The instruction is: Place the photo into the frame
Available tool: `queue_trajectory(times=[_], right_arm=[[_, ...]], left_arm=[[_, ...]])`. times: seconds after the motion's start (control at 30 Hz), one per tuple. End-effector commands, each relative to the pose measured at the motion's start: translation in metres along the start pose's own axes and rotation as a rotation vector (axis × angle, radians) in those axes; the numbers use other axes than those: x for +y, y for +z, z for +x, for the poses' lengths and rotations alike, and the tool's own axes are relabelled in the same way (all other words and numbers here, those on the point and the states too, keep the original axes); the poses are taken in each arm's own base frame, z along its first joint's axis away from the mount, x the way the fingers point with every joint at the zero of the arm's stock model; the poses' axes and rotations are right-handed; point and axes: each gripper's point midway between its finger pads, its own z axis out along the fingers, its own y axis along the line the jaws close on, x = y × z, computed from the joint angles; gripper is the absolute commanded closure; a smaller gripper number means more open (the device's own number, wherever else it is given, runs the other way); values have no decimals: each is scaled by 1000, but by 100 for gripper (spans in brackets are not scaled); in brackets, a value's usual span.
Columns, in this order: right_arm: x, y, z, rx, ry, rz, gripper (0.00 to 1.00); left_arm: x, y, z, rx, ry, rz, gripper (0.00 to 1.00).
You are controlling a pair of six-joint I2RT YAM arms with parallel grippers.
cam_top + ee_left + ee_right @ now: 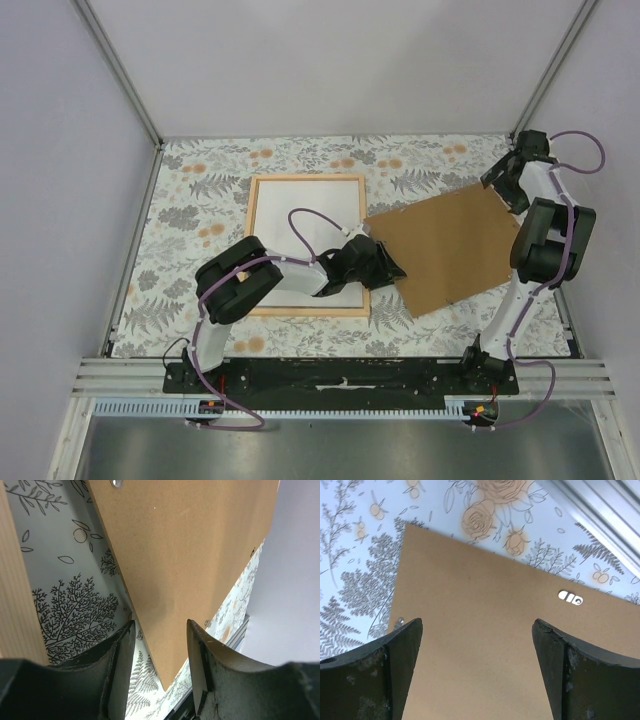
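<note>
The light wood frame (256, 245) lies flat on the left half of the table. Inside it is a white sheet (300, 215), the photo with its plain side up; no print shows. My left gripper (393, 268) reaches over the frame's right side. In the left wrist view this gripper (160, 630) is open, and the brown backing board's (190, 555) near corner points between the fingertips without touching them. A strip of the frame (15, 590) runs along that view's left edge. My right gripper (477, 625) hangs wide open above the board (485, 645), holding nothing.
The brown backing board (450, 245) lies askew to the right of the frame, on the floral tablecloth (200, 190). Small metal tabs (570, 597) sit along its edges. The right arm (545, 240) stands at the table's right side, and a metal rail (340, 372) runs along the near edge.
</note>
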Motion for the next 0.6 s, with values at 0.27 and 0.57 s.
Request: queue_trajectory(times=[0.27, 0.57], right_arm=[[-22, 13, -26, -44, -85, 142, 2], [-31, 35, -10, 58, -133, 144, 3]], left_arm=[[-6, -1, 3, 40, 36, 22, 48], [-6, -2, 2, 42, 27, 37, 48]])
